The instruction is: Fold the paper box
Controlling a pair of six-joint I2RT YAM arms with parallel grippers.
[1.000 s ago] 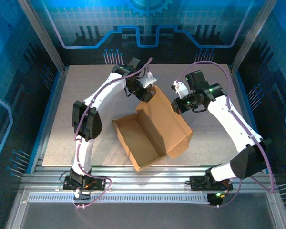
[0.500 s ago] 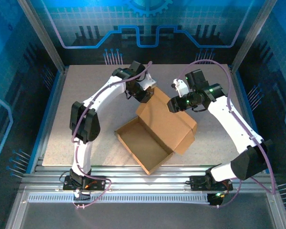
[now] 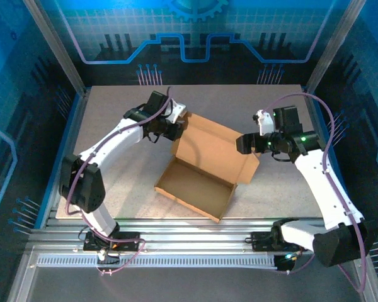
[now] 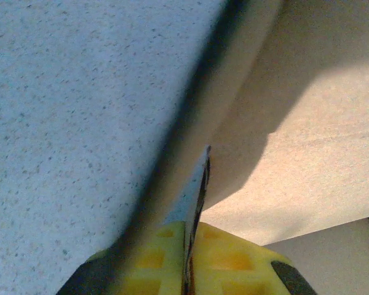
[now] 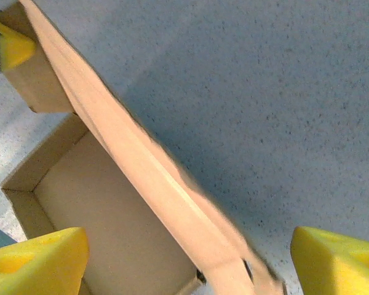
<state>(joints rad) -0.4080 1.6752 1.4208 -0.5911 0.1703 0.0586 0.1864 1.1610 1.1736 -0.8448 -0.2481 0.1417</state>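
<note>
The box (image 3: pixel 205 165) is plain brown cardboard, askew near the middle of the table (image 3: pixel 113 132). Its shallow tray (image 3: pixel 194 187) sits open toward the table's near edge; the lid (image 3: pixel 217 145) slopes up behind it, one far corner pinched in my left fingers (image 4: pixel 154 258).

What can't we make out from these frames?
Left wrist: left fingers cut off by the bottom edge; the box sheet they pinch is blurred, so which flap can't be told.
Right wrist: right fingers cut off at the bottom; the lid edge between them is blurred, contact unclear.
Top: left grip point too small and dark to see.
</note>
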